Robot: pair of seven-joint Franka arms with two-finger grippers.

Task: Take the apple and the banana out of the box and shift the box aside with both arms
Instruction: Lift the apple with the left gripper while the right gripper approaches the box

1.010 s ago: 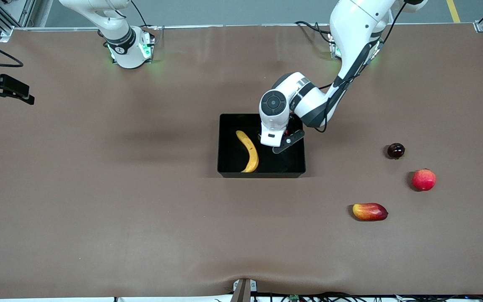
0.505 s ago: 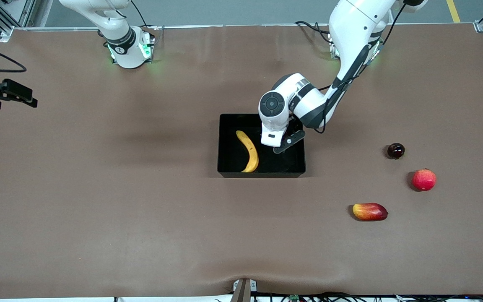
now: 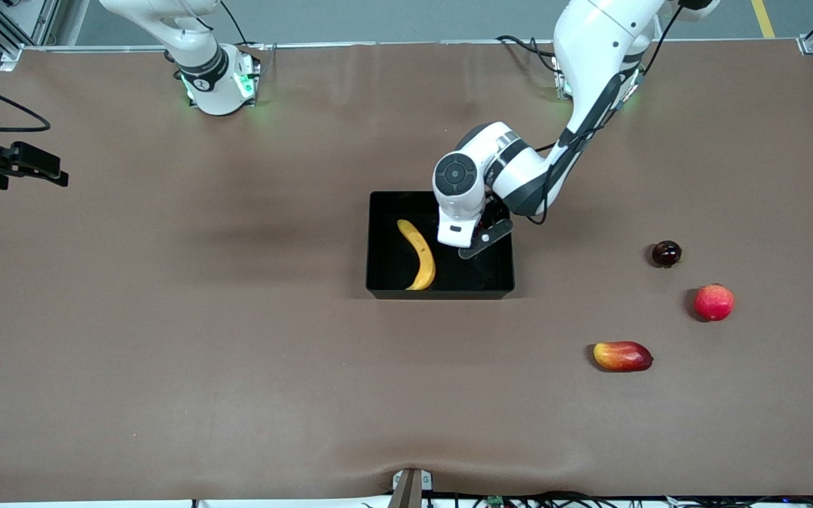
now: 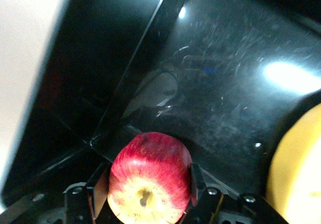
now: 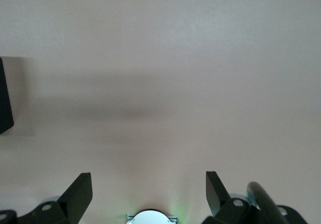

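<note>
The black box [image 3: 440, 292] sits mid-table with the yellow banana [image 3: 420, 258] lying in it at the right arm's end. My left gripper [image 3: 483, 241] reaches down into the box at the left arm's end. In the left wrist view it [image 4: 148, 185] is shut on the small red apple [image 4: 150, 174], stem dimple toward the camera, just above the glossy box floor [image 4: 225, 83], near a corner, with the banana [image 4: 297, 184] beside it. The apple is hidden in the front view. My right gripper [image 3: 53, 173] is open and empty over the table edge at the right arm's end, also shown in its wrist view [image 5: 148, 194].
Toward the left arm's end lie a small dark round fruit [image 3: 666, 253], a larger pink-red round fruit [image 3: 713, 302] and an oval red-and-yellow mango-like fruit [image 3: 622, 355]. Another arm's base [image 5: 149, 218] shows in the right wrist view.
The right gripper has sunk a little at the table's edge. The left arm has shifted very slightly over the box, now holding the apple.
</note>
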